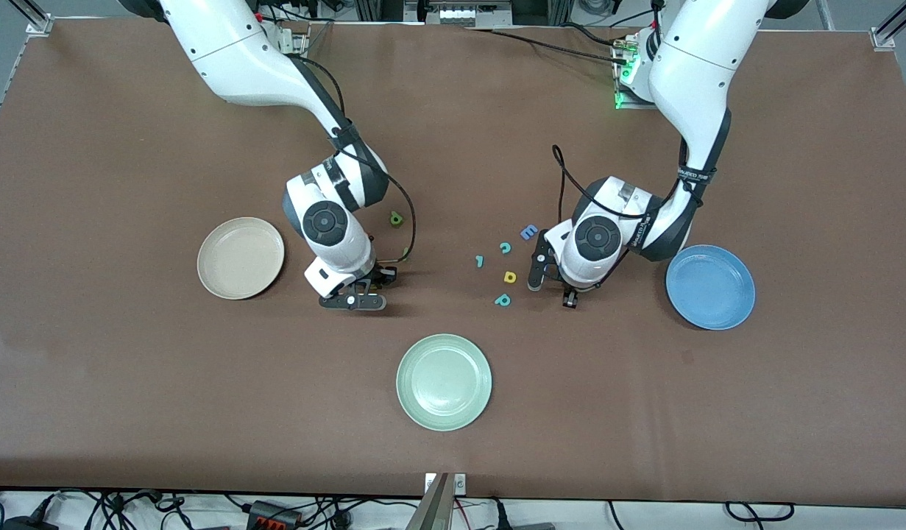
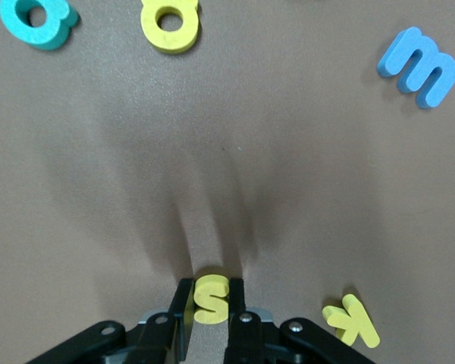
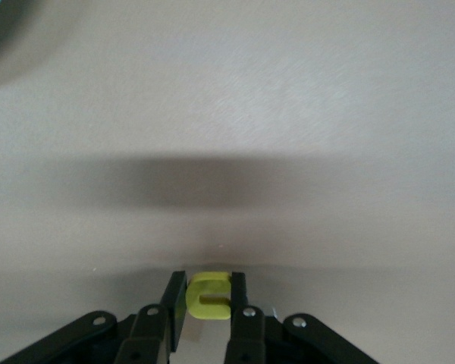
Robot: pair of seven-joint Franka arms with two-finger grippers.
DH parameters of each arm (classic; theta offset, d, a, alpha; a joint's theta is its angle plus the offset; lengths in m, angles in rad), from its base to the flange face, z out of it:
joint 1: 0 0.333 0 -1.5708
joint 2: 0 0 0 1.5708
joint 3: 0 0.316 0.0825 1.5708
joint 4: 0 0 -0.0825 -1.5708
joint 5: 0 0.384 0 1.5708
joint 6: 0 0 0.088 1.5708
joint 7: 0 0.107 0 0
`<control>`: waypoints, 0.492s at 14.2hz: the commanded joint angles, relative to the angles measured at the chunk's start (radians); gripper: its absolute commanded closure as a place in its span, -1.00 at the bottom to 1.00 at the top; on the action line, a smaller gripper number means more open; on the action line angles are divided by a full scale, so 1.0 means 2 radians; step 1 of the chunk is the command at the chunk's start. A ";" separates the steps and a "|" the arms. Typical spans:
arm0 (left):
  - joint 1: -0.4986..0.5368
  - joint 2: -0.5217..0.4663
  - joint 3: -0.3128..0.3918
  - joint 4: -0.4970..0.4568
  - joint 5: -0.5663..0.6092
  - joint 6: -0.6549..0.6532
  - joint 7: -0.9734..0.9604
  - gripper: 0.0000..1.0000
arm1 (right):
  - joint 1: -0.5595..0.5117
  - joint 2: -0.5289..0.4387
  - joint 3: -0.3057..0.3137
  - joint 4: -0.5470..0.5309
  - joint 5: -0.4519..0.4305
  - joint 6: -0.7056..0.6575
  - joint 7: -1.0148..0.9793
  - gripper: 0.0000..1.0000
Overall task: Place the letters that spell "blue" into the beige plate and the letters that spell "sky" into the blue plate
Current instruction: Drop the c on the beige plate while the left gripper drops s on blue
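Yellow foam sits between both sets of fingers. In the left wrist view the left gripper point(image 2: 210, 303) is pinched on the yellow s point(image 2: 211, 297), low in the frame, with the yellow k point(image 2: 352, 321) just beside it at lower right, and a blue letter point(image 2: 418, 67), a yellow a-like letter point(image 2: 169, 24) and a teal letter point(image 2: 38, 19) along the top. In the right wrist view the right gripper point(image 3: 209, 299) is clamped on the yellow u point(image 3: 209, 296), at bottom centre.

In the front view the left gripper point(image 1: 563, 291) is right of centre, beside the blue plate point(image 1: 710, 286); the right gripper point(image 1: 353, 294) is left of centre, beside the beige plate point(image 1: 240, 258). Both plates look empty, as does the pale green plate point(image 1: 444, 381) at lower centre. The dark green b point(image 1: 397, 218) lies above the right gripper.

Both picks seem just made. Next, each arm should lift straight up, then carry: s to the blue plate, u to the beige.
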 commanded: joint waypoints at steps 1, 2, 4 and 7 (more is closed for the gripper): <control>0.009 -0.023 0.003 -0.002 0.003 -0.025 0.014 0.92 | -0.037 -0.037 0.003 -0.009 0.003 -0.073 -0.055 0.49; 0.018 -0.035 0.004 -0.001 0.000 -0.042 0.013 0.92 | -0.049 -0.048 0.003 -0.014 0.003 -0.098 -0.075 0.49; 0.064 -0.056 0.003 0.005 -0.002 -0.075 0.010 0.92 | -0.083 -0.081 0.004 -0.054 0.002 -0.118 -0.118 0.49; 0.108 -0.085 0.009 0.009 -0.002 -0.124 -0.007 0.92 | -0.124 -0.118 0.003 -0.122 0.000 -0.115 -0.166 0.49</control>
